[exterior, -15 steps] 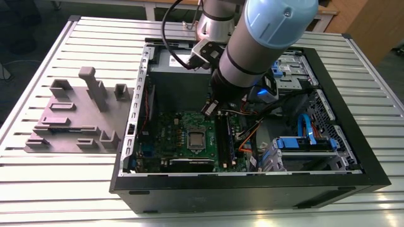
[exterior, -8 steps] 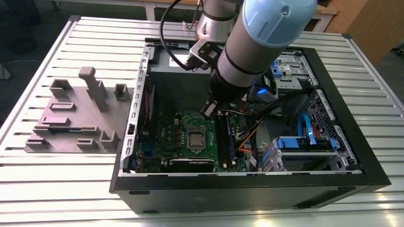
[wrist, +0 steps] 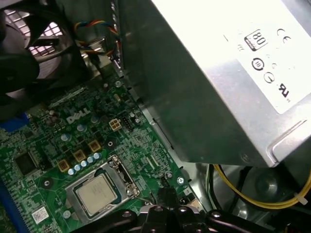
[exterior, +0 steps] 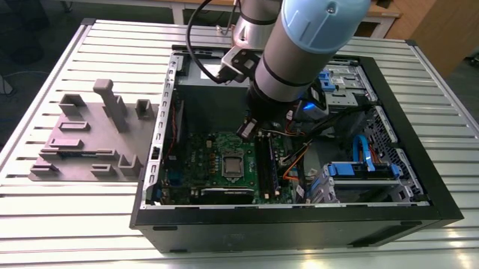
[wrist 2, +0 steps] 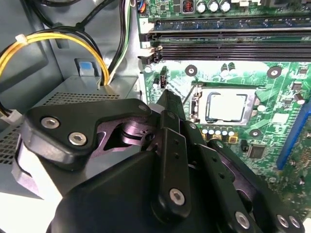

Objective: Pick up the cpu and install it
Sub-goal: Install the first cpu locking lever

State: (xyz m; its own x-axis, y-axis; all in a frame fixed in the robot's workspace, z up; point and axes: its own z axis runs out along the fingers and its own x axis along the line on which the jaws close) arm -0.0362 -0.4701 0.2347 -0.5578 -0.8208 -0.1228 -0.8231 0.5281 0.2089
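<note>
- One small, flat, square silver-topped cpu [wrist 2: 227, 107] already lies in its socket on the green motherboard [wrist: 58, 145], inside the open black computer case [exterior: 419, 185].
- The black hand [exterior: 248, 129] hovers above the board, beside the socket; it holds nothing, and it is fully shut.
- Judging by this, placement looks done.
</note>
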